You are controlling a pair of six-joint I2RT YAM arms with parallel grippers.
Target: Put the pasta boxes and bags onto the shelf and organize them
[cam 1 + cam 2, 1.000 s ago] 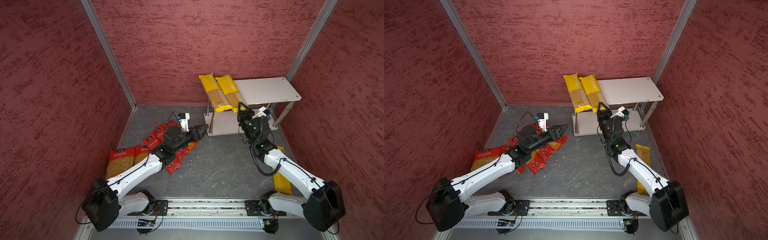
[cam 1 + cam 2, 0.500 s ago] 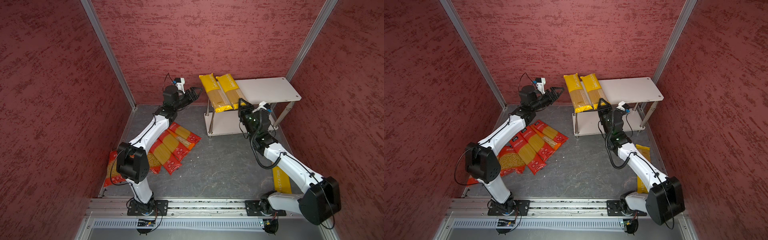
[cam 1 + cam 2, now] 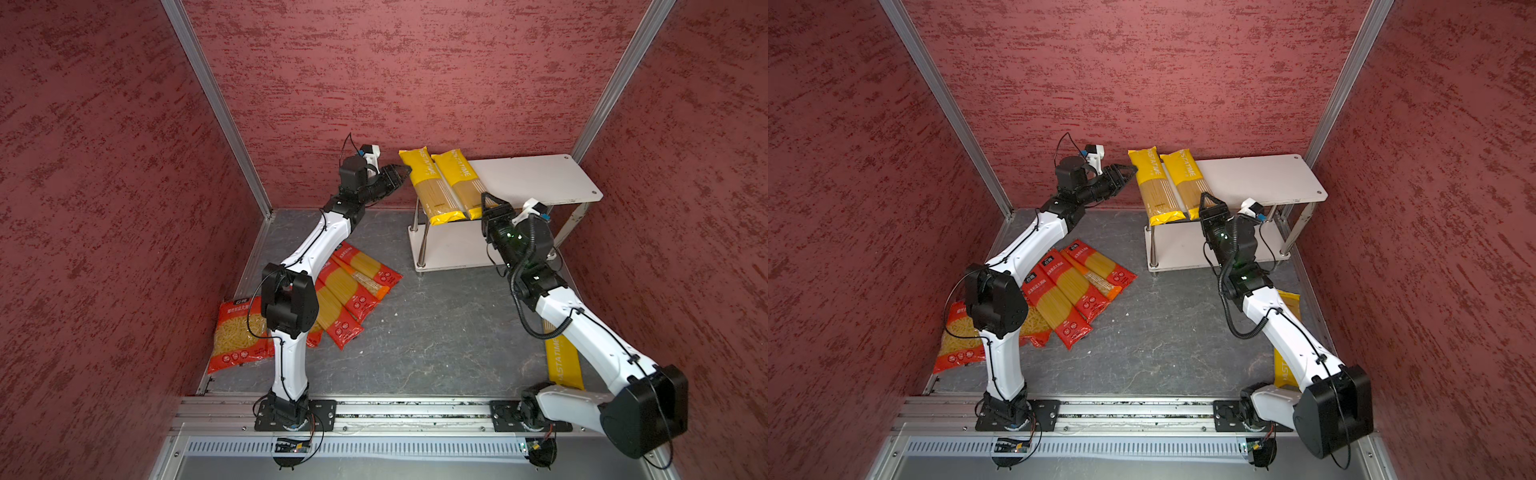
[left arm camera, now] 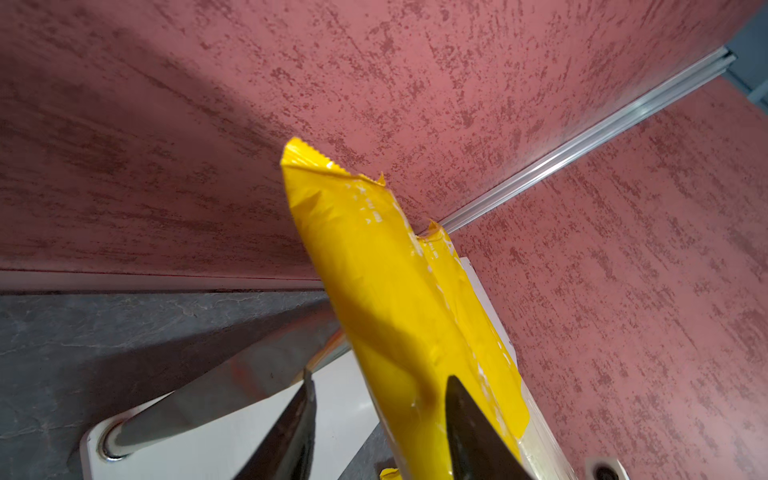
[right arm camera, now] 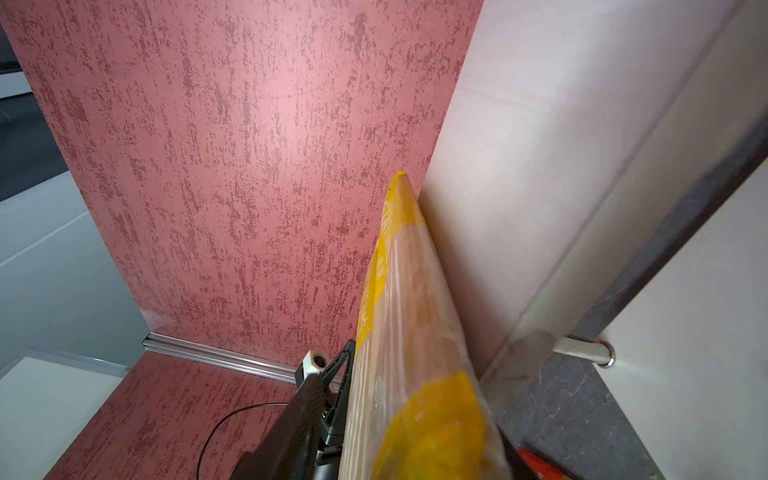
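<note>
Two long yellow spaghetti packs (image 3: 432, 187) (image 3: 465, 183) lie side by side on the left end of the shelf's top board (image 3: 536, 178). Both overhang it front and back. My left gripper (image 3: 403, 169) is raised at the far end of the left pack (image 4: 374, 270), jaws open around it. One finger (image 4: 461, 407) lies against the pack and the other stands apart. My right gripper (image 3: 490, 204) has its jaws around the near end of the right pack (image 5: 407, 332). One finger (image 5: 328, 395) lies along it and the other is hidden.
Three long red spaghetti packs (image 3: 353, 291) lie fanned on the floor at the left. A wide red short-pasta pack (image 3: 237, 332) lies beside the left arm's elbow. Another yellow pack (image 3: 563, 361) lies on the floor under the right arm. The shelf's lower board (image 3: 449, 249) is bare.
The left arm has lifted from low over the red packs to the far end of the left yellow pack. My right gripper has stayed at the near end of the right pack.
</note>
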